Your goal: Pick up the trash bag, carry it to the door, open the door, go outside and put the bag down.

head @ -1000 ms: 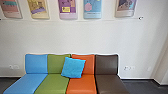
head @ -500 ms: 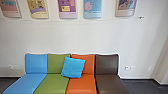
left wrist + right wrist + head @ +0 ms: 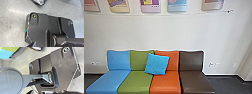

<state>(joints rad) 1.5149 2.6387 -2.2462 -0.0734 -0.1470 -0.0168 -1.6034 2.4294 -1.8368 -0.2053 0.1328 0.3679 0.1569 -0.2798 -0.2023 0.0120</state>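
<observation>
Ahead at twelve o'clock, a blue cushion leans tilted, likely propped by the sofa's backrests; either hand's state I cannot tell.

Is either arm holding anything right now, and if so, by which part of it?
Can't tell: the wrist views don't settle it. The cushion isn't held; it leans on the green and orange seats.
</observation>
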